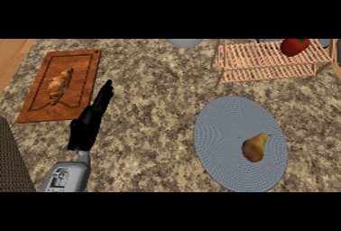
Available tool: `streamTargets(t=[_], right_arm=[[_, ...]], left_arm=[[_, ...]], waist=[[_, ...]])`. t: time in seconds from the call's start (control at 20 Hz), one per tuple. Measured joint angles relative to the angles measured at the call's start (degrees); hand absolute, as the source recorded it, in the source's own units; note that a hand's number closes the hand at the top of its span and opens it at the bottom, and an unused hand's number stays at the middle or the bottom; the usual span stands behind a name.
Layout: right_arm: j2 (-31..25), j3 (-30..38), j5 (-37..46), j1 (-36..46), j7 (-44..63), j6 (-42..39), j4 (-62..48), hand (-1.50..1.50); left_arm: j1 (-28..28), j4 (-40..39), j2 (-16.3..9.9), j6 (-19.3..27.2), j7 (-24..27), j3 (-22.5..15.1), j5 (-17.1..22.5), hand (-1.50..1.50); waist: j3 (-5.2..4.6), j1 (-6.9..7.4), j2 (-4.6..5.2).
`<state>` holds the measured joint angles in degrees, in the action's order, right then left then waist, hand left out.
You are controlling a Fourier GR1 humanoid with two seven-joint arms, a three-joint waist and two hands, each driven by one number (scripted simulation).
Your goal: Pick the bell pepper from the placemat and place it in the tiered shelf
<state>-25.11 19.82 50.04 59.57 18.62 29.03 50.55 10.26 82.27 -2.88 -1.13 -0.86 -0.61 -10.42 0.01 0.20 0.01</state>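
A red bell pepper (293, 47) lies on the top level of the wooden tiered shelf (260, 63) at the back right. The round grey-blue placemat (226, 135) lies in front of the shelf and carries only a yellow-orange pear (255, 147). My left hand (90, 122) rests at the left of the counter, fingers straight and pointing away, holding nothing. It is far from the shelf and the placemat. My right hand does not show in the head view.
A wooden cutting board (80, 67) at the back left holds a croissant (58, 85). A grey rounded object (184, 43) peeks in at the back edge, left of the shelf. A dark panel (13, 162) borders the counter at the lower left.
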Motion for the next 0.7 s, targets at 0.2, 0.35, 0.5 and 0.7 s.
streamTargets(t=[0.2, 0.35, 0.5, 0.7], right_arm=[[-0.49, 2.10, -5.24, -0.37, -2.41, -0.95, 0.98, -1.50], [-1.02, 2.71, -8.94, -0.45, -3.11, -4.03, 2.89, -1.50], [-1.96, 3.05, -11.22, 1.25, -2.98, -5.74, 2.70, -1.50], [-2.79, 5.01, -14.52, 2.24, -1.47, -5.57, 5.73, -1.50]], left_arm=[[0.27, 0.70, -0.37, -0.44, -1.29, 0.33, 0.44, 0.00], [0.16, -0.01, -0.05, -0.22, -0.44, 0.17, 0.24, 0.00], [-0.40, 0.50, -0.09, -0.49, -0.16, 0.23, 0.57, 0.00], [-0.40, 0.37, -0.54, -1.05, -0.24, 0.58, 0.95, 0.00]], waist=[[-0.01, 0.11, 0.01], [0.01, -0.03, -0.02], [-0.01, 0.15, 0.00], [-0.01, -0.03, -0.07]])
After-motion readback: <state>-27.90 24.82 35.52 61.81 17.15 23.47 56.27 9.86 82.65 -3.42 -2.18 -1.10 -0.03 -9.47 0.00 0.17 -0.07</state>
